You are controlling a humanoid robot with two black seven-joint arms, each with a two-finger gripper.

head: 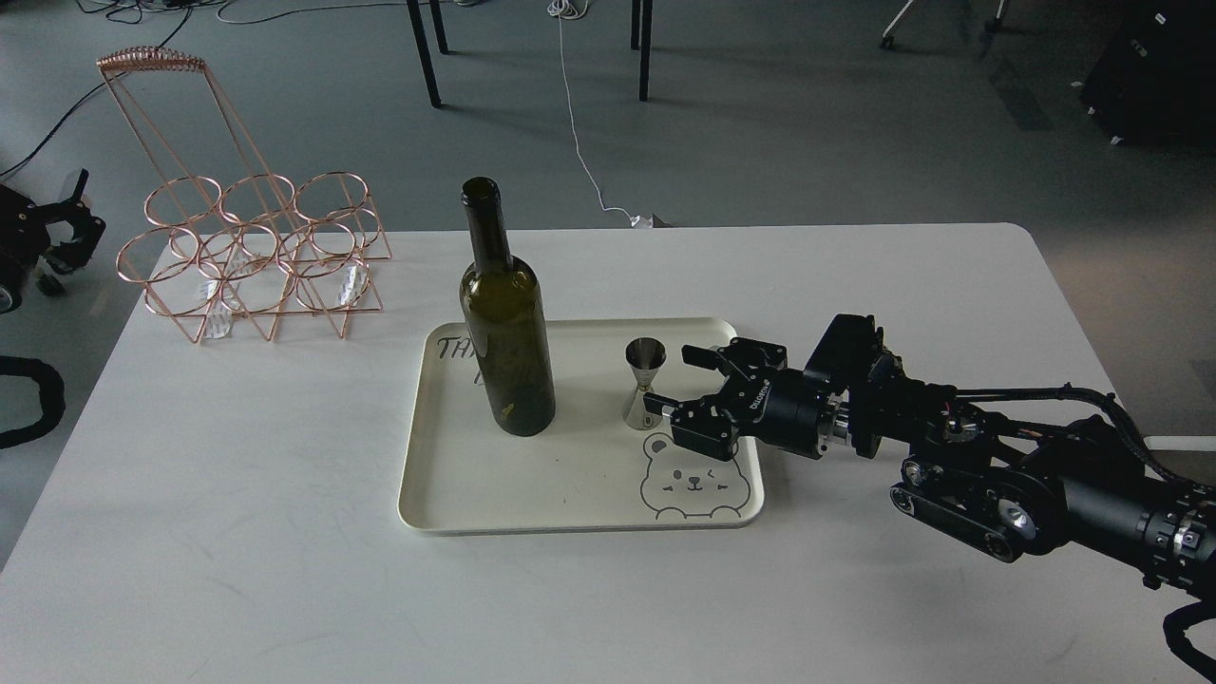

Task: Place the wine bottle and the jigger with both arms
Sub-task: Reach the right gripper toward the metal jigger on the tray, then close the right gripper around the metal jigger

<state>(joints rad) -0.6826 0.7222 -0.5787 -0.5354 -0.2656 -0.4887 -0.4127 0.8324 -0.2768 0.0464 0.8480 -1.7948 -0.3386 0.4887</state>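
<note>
The wine bottle (506, 328), dark olive-green, stands upright on the left part of a cream tray (570, 513). The small steel jigger (645, 385) stands upright on the tray to the bottle's right. My right gripper (670, 383) is open, low over the tray's right side. Its fingertips are just right of the jigger, one beyond it and one nearer; I cannot tell whether they touch it. My left gripper (74, 214) is small and dark at the far left edge, off the table and far from the bottle.
The white table (237, 532) holds a copper wire bottle rack (252, 256) at the back left. The tray has a bear drawing (692, 480) at its front right corner. Chair legs and cables are on the floor behind.
</note>
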